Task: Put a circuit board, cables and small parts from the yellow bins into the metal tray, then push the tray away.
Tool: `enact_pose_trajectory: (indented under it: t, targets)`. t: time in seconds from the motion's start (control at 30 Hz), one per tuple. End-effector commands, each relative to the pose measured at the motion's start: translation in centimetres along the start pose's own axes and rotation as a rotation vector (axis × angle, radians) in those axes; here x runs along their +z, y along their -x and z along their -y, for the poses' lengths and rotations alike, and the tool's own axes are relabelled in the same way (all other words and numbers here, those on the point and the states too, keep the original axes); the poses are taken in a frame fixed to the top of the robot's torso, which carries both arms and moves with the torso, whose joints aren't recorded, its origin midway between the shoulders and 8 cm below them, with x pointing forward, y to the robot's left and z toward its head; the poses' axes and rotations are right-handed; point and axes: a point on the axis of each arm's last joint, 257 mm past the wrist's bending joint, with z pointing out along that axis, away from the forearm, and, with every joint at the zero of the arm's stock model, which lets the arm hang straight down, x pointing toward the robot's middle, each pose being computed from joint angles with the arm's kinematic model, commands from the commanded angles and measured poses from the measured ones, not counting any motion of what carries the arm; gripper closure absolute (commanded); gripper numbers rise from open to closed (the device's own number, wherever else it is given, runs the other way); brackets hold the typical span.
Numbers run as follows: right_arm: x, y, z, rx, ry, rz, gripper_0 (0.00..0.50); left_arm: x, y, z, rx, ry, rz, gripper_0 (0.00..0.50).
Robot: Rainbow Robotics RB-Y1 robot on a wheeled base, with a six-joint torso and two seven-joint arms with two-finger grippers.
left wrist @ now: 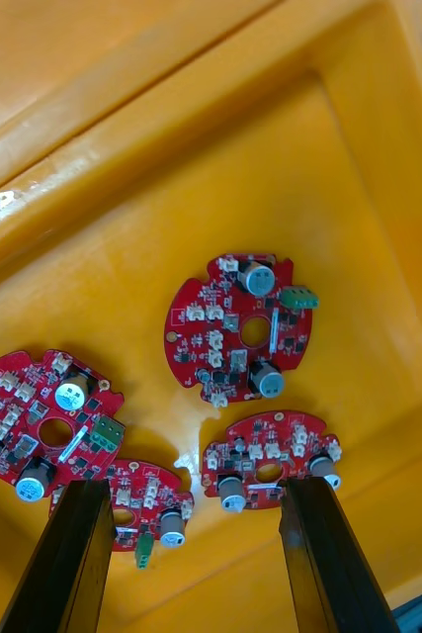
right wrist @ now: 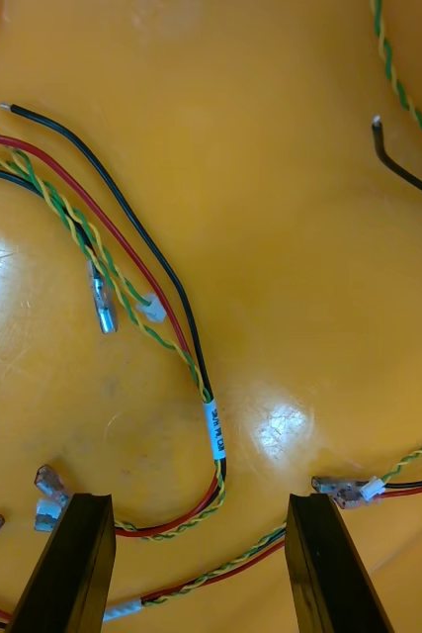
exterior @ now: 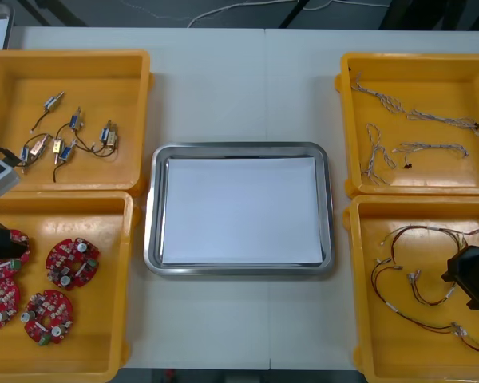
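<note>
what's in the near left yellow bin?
Four round red circuit boards. Open left gripper above them hides part of one in front view; right gripper over the cables.

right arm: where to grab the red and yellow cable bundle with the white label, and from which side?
Pinch the red and yellow cable bundle between its white label and the bend, where the strands run together. Come straight down: it lies flat on the yellow bin floor, and the open right gripper straddles that bend. Left gripper: open over the red circuit boards.
</note>
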Motion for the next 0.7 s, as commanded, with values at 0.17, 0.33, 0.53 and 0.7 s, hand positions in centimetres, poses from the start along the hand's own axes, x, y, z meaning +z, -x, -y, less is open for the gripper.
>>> enact_pose_trajectory:
  t: [0.17, 0.33, 0.53, 0.7]
  targets:
    - [1.9, -0.9, 0.2, -0.057, 0.012, 0.010, 0.000, -0.3, -3.2, 0.8, -0.043, 0.012, 0.025, 0.000]
    - [2.3, -1.2, 0.5, -0.057, 0.005, 0.005, 0.000, 0.0, -4.1, 1.1, -0.073, 0.005, 0.033, 0.000]
    - [3.2, -1.4, 0.8, -0.065, 0.000, 0.015, 0.000, 0.8, -5.7, 1.6, -0.111, -0.003, 0.033, 0.000]
    - [4.0, -1.5, 0.7, -0.056, 0.011, 0.008, 0.000, 1.3, -7.1, 1.9, -0.124, -0.005, 0.004, 0.000]
